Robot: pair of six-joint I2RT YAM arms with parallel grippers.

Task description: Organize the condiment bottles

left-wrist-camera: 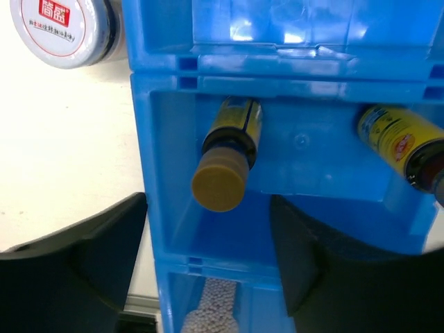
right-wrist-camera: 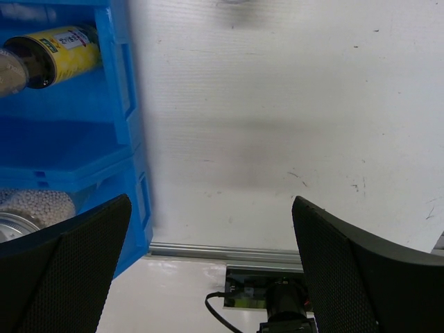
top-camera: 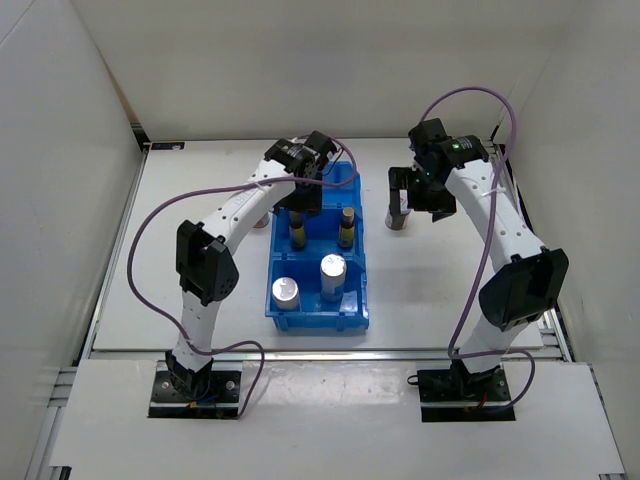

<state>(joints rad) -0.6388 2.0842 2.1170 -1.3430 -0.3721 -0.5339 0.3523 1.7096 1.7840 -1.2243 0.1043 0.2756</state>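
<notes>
A blue three-compartment bin holds two silver-topped cylinders in its near compartment. Two slim yellow bottles stand in the middle compartment. My left gripper is open and empty over the bin's middle compartment. In the left wrist view its fingers straddle the bin's left wall, near a yellow bottle. One squat jar with a pale lid stands on the table left of the bin. Another squat jar stands right of the bin, beside my open, empty right gripper.
The right wrist view shows bare white table between the open fingers, the bin's right wall, and the metal rail at the table's near edge. White walls enclose the table on three sides.
</notes>
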